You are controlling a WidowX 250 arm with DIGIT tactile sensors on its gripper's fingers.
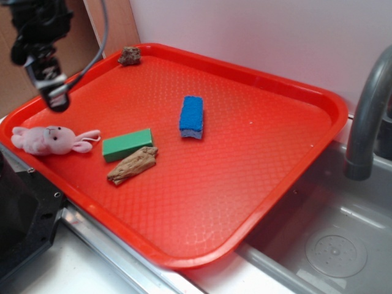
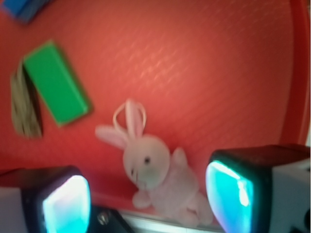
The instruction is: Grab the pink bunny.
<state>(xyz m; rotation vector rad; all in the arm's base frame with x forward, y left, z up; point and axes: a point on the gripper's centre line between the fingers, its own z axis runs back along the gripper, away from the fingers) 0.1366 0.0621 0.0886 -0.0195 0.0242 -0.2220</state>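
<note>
A: Where was the bunny (image 1: 50, 139)?
B: Lay at the left edge of the red tray (image 1: 245, 177), on its side, ears pointing right toward the green block (image 1: 127, 144). Near that block, not touching.

A: And from the wrist?
B: Showed in the lower middle of the frame (image 2: 155, 177), face up, ears toward the upper left, body running down to the tray's rim at the bottom.

A: And the claw (image 1: 55, 98)?
B: Hung in the upper left of the exterior frame, above the bunny and clear of it. Stood apart: in the wrist view, the two fingers (image 2: 65, 206) sat at the lower corners of the frame with the bunny between them, lit teal on the inner faces. Held nothing.

A: What else lay on the tray?
B: Brown wood piece (image 1: 132, 165) just below the green block, touching it or nearly so; too close to tell. Blue sponge (image 1: 192, 116) near the middle, well apart from the rest. Small brown rock (image 1: 130, 56) at the upper left corner, against the rim.

A: And off the tray?
B: Grey faucet (image 1: 367, 116) at the right edge, over a metal sink (image 1: 331, 245) at the lower right. Pale wall (image 1: 257, 30) behind.

A: Was the wrist view sharp?
B: Blurred; green block (image 2: 57, 82) and wood (image 2: 25, 107) seen at the upper left, a blue corner of sponge (image 2: 22, 8) at the top left.
</note>
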